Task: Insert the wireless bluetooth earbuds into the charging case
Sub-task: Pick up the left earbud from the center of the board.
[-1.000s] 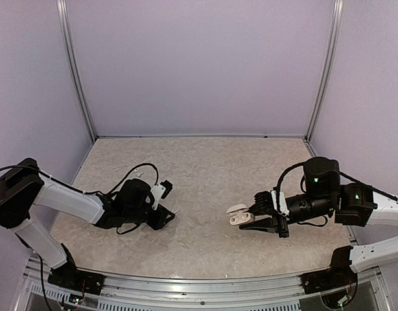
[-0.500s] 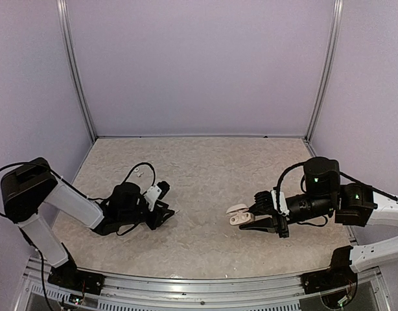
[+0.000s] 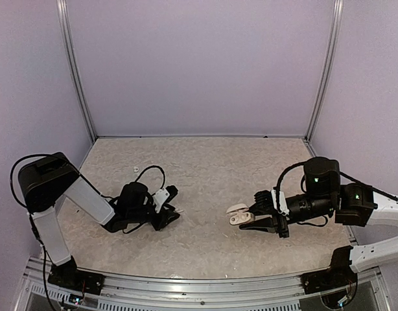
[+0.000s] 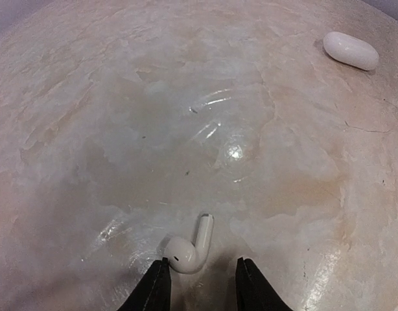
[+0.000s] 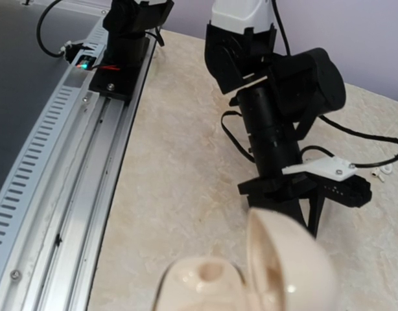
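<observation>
**Left gripper [image 4: 201,286] at one earbud [image 4: 188,249] on the table [image 4: 186,97].**
Its jaws stand apart, the earbud just ahead of them; the right gripper [image 3: 245,220] clamps the opened charging case [image 5: 286,262].

No legible text, label, brand, number or sign is being shown on anything in any of the three views.
</observation>
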`<control>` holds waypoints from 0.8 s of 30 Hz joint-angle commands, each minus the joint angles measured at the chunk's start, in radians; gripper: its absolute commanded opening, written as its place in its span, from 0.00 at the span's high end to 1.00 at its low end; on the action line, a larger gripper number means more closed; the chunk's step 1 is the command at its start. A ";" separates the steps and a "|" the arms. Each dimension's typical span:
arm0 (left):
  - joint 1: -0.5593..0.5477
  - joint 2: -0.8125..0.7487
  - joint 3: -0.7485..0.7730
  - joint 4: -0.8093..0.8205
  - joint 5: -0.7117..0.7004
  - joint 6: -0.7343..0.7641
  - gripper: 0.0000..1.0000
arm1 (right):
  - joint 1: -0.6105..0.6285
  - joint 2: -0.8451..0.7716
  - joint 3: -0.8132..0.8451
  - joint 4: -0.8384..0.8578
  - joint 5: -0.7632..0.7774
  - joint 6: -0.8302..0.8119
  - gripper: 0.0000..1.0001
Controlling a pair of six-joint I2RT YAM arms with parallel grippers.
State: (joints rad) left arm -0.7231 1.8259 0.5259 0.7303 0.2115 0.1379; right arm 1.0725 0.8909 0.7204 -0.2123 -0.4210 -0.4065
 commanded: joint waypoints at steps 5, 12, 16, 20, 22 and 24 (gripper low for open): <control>0.010 0.069 0.029 0.020 -0.017 0.047 0.60 | 0.010 -0.024 -0.001 -0.001 0.009 0.008 1.00; 0.043 0.105 0.055 0.023 0.008 0.069 0.55 | 0.010 -0.027 0.001 -0.006 0.012 0.006 1.00; 0.062 0.129 0.083 -0.010 0.045 0.085 0.54 | 0.010 -0.029 0.002 -0.009 0.014 0.006 1.00; 0.061 0.145 0.101 -0.039 0.104 0.097 0.58 | 0.010 -0.037 0.004 -0.014 0.020 0.007 1.00; 0.058 0.152 0.105 -0.051 0.136 0.099 0.60 | 0.010 -0.042 0.002 -0.018 0.022 0.007 1.00; 0.054 0.155 0.108 -0.063 0.143 0.096 0.62 | 0.009 -0.046 0.001 -0.021 0.026 0.008 1.00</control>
State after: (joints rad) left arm -0.6662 1.9381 0.6292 0.7723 0.2958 0.2188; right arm 1.0725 0.8711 0.7204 -0.2276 -0.4053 -0.4057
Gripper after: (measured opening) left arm 0.397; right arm 0.233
